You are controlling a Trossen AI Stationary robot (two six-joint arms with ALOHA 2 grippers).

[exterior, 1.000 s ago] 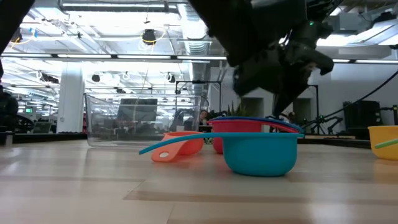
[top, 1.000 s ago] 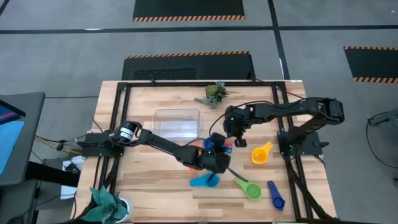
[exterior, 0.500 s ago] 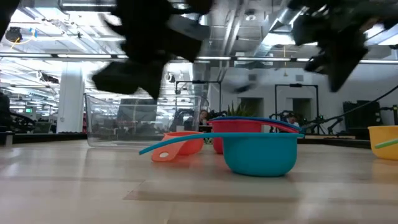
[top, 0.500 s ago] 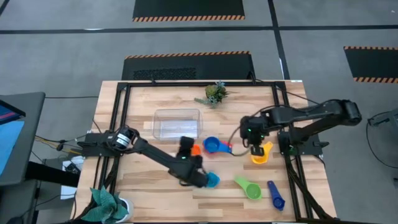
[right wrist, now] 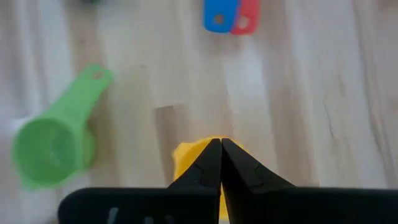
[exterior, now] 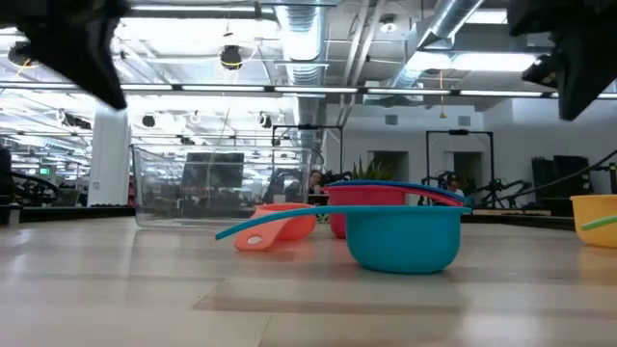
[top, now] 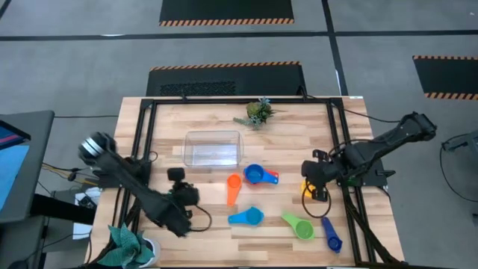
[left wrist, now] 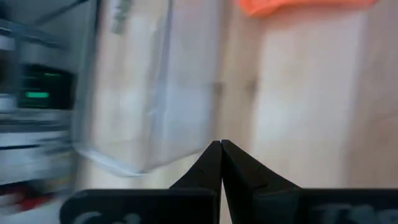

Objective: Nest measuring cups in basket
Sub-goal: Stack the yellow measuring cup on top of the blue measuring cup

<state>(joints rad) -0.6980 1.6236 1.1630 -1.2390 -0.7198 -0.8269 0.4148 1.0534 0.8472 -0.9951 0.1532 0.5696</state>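
The clear basket [top: 213, 148] stands on the table left of centre. To its right lie the measuring cups: an orange one [top: 233, 187], a blue one sitting in a red one [top: 258, 175], a teal one [top: 246, 217], a green one [top: 299, 226], a dark blue one [top: 331, 234] and a yellow one [top: 306, 190]. My left gripper [top: 187, 193] hangs shut over the near left of the table, away from the cups. My right gripper [right wrist: 221, 146] is shut above the yellow cup [right wrist: 189, 158], clear of it.
A small green plant sprig [top: 258, 112] lies at the far edge. A potted plant [top: 127, 245] sits at the near left corner. A black metal frame [top: 146, 112] runs along the table's sides. Bare wood lies between the basket and my left gripper.
My left gripper has drawn back from the cups in the middle toward the table's near left corner, rising and rolling as it went. My right gripper has swung from beside the blue and red cups toward the right edge, over the yellow cup. The cups have stayed in place.
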